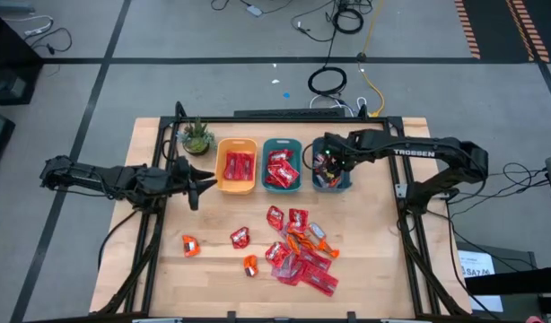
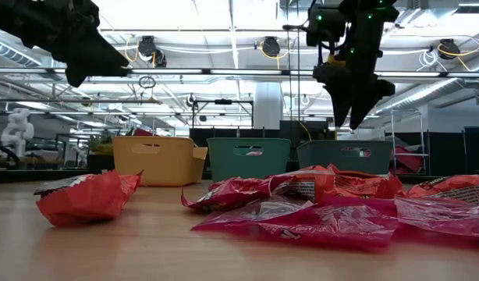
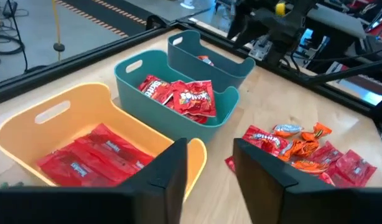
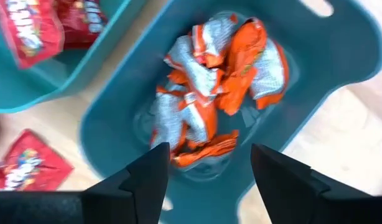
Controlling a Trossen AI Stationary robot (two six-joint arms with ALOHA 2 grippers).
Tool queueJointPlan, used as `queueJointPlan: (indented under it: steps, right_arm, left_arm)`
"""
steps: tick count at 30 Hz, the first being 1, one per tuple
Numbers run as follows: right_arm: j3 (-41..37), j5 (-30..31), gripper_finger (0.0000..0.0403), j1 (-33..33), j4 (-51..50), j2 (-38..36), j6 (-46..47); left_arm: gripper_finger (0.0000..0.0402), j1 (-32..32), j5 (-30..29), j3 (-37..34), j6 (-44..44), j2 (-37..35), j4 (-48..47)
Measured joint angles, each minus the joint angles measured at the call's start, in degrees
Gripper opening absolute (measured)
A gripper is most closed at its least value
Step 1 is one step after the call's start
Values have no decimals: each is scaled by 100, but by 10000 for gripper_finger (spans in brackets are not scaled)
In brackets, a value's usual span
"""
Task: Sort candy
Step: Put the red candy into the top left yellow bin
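Crumpled red packets [image 2: 87, 199] lie closest in the low view, part of the loose candy [image 1: 298, 251] not yet sorted on the front half of the table [image 1: 159, 269]. That heap mixes squarish red packets, longer pinkish-red ones [image 1: 319, 280] and a few orange pieces [image 1: 304, 240], with strays off to the left: one red packet [image 1: 240, 238] and two small orange ones [image 1: 190, 245] lying apart. Three bins stand in a row at the back. Long red packets [image 3: 85, 158] already fill the yellow bin [image 1: 237, 166], squarish red ones [image 3: 181, 96] the middle teal bin [image 1: 282, 165], and orange wrapped pieces [image 4: 213, 81] the right teal bin [image 1: 332, 168]. By my reading the sorting is perhaps half done, since each bin has a share while a good pile remains on the wood. Right gripper [image 4: 206, 180] hangs directly over the right teal bin, its fingers well apart and empty, the orange pieces lying loose in the bin below them; it looks to have just let one go. Left gripper [image 3: 209, 177] hovers beside the yellow bin, near the potted plant [image 1: 196, 136], with only a narrow gap between its fingers and nothing in it. Its next reach would sensibly be for the strays on its own side.
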Motion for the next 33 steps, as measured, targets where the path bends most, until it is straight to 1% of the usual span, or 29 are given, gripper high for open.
queueJointPlan:
  steps: [4, 10, 13, 15, 17, 19, 21, 24, 27, 31, 33]
  right_arm:
    - [0, 1, 215, 283, -3, -180, 496]
    - [0, 106, 215, 832, -9, -620, 1427]
    - [0, 244, 215, 1157, -88, -834, 1914]
    - [0, 351, 215, 1393, -105, -948, 2241]
    - [0, 377, 215, 1613, -111, -1011, 2527]
    - [0, 379, 215, 1828, -114, -1022, 2777]
    - [0, 379, 215, 2031, -156, -1020, 3011]
    - [0, 368, 215, 2341, -291, -1008, 3395]
    - [0, 402, 215, 2708, -503, -1000, 3869]
    - [0, 1131, 215, 3376, -552, -1000, 4350]
    - [0, 1306, 215, 3660, -558, -1000, 4540]
  left_arm:
    - [201, 0, -9, 0, 13, 0, -203]
    - [315, 0, -94, 0, 0, 2, -613]
    - [347, 0, -60, 0, 0, 2, -586]
    - [358, 0, 66, 0, -4, 2, -613]
    - [362, 0, 353, 0, 74, 1, -663]
    - [363, -2, 314, 0, 224, 29, -635]
    - [364, 0, 88, 7, 329, 70, -664]
    - [364, -13, 37, 240, 273, 257, -1016]
    - [364, -125, -33, 655, 8, 664, -1443]
    - [364, -445, -376, 1337, -8, 1465, -1740]
    - [364, -639, -575, 1686, -165, 1931, -1731]
